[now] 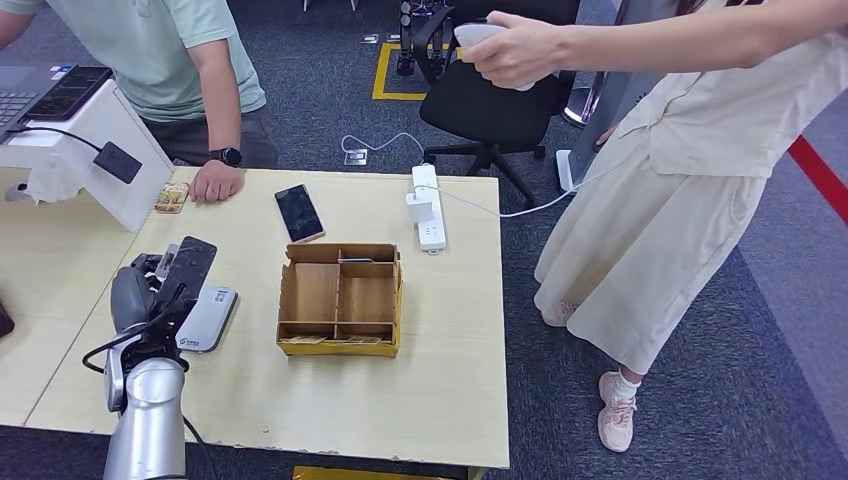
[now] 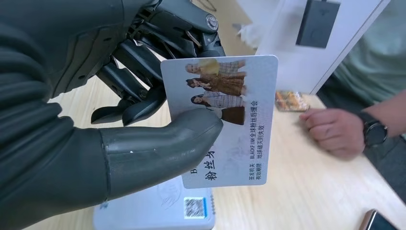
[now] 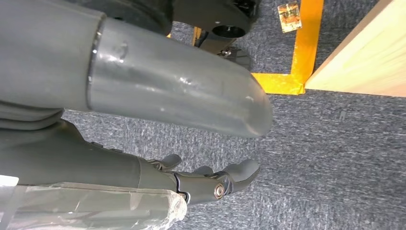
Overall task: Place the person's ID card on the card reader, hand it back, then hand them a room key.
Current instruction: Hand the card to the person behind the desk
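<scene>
My left hand (image 2: 143, 110) pinches the ID card (image 2: 230, 120) between the thumb and the fingers. The card is white with printed figures and text, and it hangs just above the grey-white card reader (image 2: 158, 213). In the head view the left hand (image 1: 175, 285) is over the reader (image 1: 208, 318) at the table's left side. Beyond the card, the seated person's hand (image 2: 332, 132) rests on the table, with a watch on the wrist. My right hand (image 3: 215, 182) hangs over the carpet beside the table with its fingers loosely apart and nothing in it.
A cardboard divider box (image 1: 340, 298) sits mid-table, with flat cards in its front slot. A phone (image 1: 299, 212), a power strip (image 1: 428, 207) and a small patterned card (image 1: 172, 197) lie further back. A white stand (image 1: 90, 140) is at the left. A second person (image 1: 680, 200) stands at the right.
</scene>
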